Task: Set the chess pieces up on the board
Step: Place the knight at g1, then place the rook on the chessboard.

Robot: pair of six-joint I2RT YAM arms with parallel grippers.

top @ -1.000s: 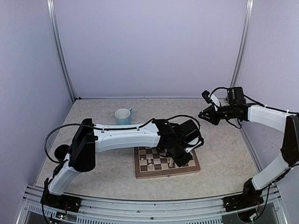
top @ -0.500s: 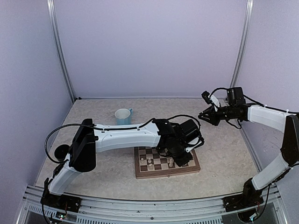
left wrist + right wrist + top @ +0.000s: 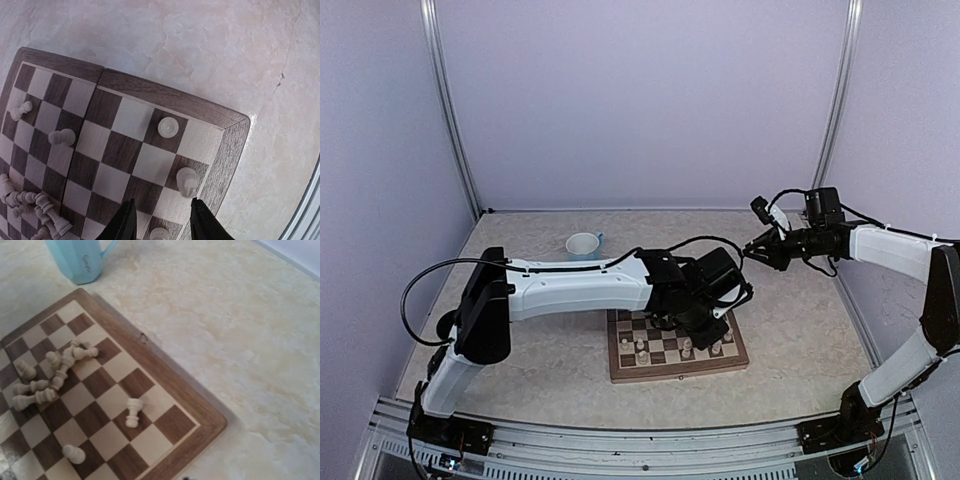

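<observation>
The left end effector hangs above the board, jaws parted and empty; most chess pieces lie heaped at the lower left of the left wrist view, and a few stand near the lower right rim. The next pick likely goes best from the heap's edge, straddling one piece so neighbours are not dragged. The right end effector hovers over the desk at the right of the top view; I cannot tell whether it is open.

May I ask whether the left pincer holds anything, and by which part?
Nothing is held: the left pincer is open above the board, with a chess piece untouched between its fingers.
</observation>
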